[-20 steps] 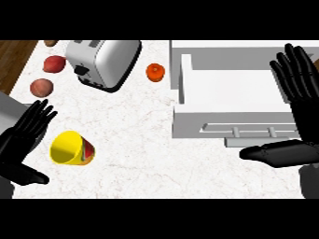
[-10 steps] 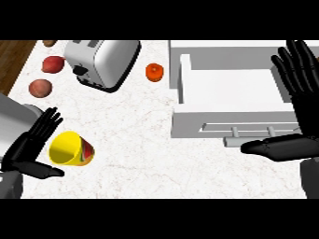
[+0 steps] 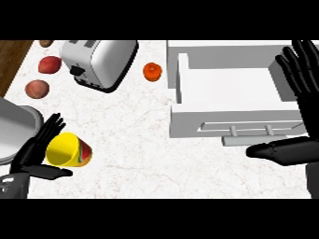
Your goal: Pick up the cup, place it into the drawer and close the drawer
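A yellow cup point(image 3: 68, 150) with a red patch stands upright on the white counter at the lower left. My left hand point(image 3: 35, 151) is right beside it on its left, fingers straight along the cup's rim and thumb under it, not curled round it. The white drawer point(image 3: 224, 98) stands pulled out at the right, its inside bare, handle point(image 3: 252, 129) toward me. My right hand point(image 3: 307, 98) is open at the drawer's right edge, fingers pointing up, thumb stretched left below the drawer front.
A silver toaster point(image 3: 97, 61) stands at the back left. Two red fruits point(image 3: 50, 65) point(image 3: 37, 87) lie left of it, and an orange fruit point(image 3: 152, 71) lies between toaster and drawer. Dark wood floor shows past the counter's left edge.
My left hand has slid right and down until it rests against the cup. The cup and my right hand have hardly moved.
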Controlling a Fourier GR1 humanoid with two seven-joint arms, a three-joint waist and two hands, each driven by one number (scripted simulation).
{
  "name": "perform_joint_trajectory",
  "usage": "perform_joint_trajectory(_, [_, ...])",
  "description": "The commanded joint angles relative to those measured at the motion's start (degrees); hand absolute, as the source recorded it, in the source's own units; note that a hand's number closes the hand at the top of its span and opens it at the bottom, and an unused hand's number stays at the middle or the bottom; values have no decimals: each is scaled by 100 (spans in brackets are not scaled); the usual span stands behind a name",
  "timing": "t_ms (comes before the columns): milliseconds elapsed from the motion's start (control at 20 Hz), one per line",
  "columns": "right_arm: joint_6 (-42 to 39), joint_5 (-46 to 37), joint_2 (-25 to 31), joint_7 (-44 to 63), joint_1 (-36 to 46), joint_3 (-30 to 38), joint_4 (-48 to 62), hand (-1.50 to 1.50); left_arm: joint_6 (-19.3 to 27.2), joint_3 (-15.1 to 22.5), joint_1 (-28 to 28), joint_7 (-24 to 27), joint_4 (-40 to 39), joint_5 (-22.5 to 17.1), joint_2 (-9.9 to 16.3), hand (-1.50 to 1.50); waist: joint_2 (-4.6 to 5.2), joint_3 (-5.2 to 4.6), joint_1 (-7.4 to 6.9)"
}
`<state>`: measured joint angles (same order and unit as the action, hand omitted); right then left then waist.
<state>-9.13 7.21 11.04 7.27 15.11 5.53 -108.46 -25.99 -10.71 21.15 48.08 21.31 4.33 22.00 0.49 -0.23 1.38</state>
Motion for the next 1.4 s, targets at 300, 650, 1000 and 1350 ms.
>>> perform_joint_trajectory(300, [-118,40,62,-151,102,90,272,-150,-134,173,219,1181,-652,246,-371,-150,13,-3,15])
perform_joint_trajectory(650, [-76,10,76,42,71,38,-14,-150,-441,212,266,1473,-770,266,-250,-150,12,-9,41])
perform_joint_trajectory(1000, [-24,-173,-64,-107,143,-133,261,-150,-862,242,533,1244,-878,184,-489,-150,42,-14,33])
perform_joint_trajectory(1350, [-260,20,145,-239,-168,104,103,-150,-274,208,532,1858,-396,121,-563,150,30,-12,89])
